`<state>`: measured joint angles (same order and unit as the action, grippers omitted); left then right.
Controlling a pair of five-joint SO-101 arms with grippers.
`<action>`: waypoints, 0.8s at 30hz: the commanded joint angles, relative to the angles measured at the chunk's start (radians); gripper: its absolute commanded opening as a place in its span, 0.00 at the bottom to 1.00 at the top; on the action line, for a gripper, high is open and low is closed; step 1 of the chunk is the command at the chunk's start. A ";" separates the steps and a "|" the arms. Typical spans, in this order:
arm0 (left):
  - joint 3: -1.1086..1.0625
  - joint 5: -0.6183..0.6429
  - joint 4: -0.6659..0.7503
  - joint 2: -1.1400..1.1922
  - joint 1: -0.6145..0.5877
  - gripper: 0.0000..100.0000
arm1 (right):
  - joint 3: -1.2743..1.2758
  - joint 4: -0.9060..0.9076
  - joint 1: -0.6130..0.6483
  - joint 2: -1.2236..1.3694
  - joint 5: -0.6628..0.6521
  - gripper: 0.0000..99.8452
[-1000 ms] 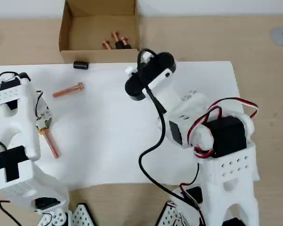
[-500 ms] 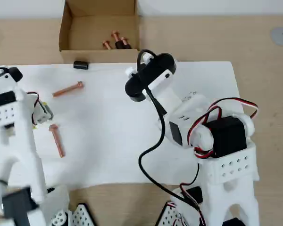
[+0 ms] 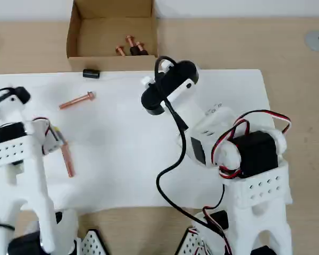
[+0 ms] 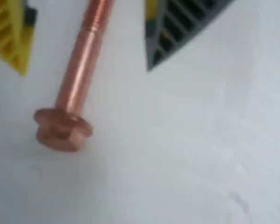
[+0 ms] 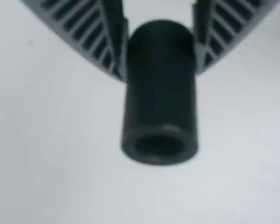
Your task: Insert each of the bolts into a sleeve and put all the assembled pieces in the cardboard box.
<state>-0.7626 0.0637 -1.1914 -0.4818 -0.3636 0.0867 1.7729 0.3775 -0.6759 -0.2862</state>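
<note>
White paper sheet (image 3: 122, 159) covers the wooden table (image 3: 300, 90), cardboard box (image 3: 70, 37) beyond it. Between its jaws the right gripper (image 5: 161, 65) clamps a black sleeve (image 5: 159, 112); the left gripper (image 4: 84, 67) gapes wide, a copper bolt (image 4: 77, 84) lying between its jaws.

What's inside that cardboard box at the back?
The cardboard box holds a small cluster of copper bolts with dark sleeves, lying by its near wall. That wall may hide a thin strip of the floor behind it.

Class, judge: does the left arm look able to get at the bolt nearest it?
Probably yes: the left gripper is open astride the shank of that bolt, and nothing lies between them.
</note>
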 commanded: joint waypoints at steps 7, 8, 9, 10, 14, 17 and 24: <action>0.005 0.020 0.101 0.142 0.038 0.18 | -0.061 0.014 -0.016 -0.027 0.000 0.01; 0.000 0.020 0.118 0.153 0.038 0.18 | -0.061 0.014 -0.016 -0.027 0.000 0.01; -0.008 0.021 0.138 0.165 0.035 0.18 | -0.061 0.014 -0.016 -0.027 0.000 0.01; -0.017 0.021 0.157 0.173 0.034 0.18 | -0.061 0.014 -0.016 -0.027 0.000 0.01; -0.031 0.031 0.184 0.186 0.040 0.18 | -0.061 0.014 -0.016 -0.027 -0.003 0.01; -0.031 0.051 0.186 0.188 0.044 0.18 | -0.061 0.014 -0.016 -0.027 -0.003 0.01; -0.046 0.069 0.186 0.188 0.061 0.18 | -0.062 0.014 -0.016 -0.027 -0.005 0.01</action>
<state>-0.8025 0.1266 -1.0196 -0.2931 -0.3299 0.0867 1.7745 0.3775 -0.6759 -0.2862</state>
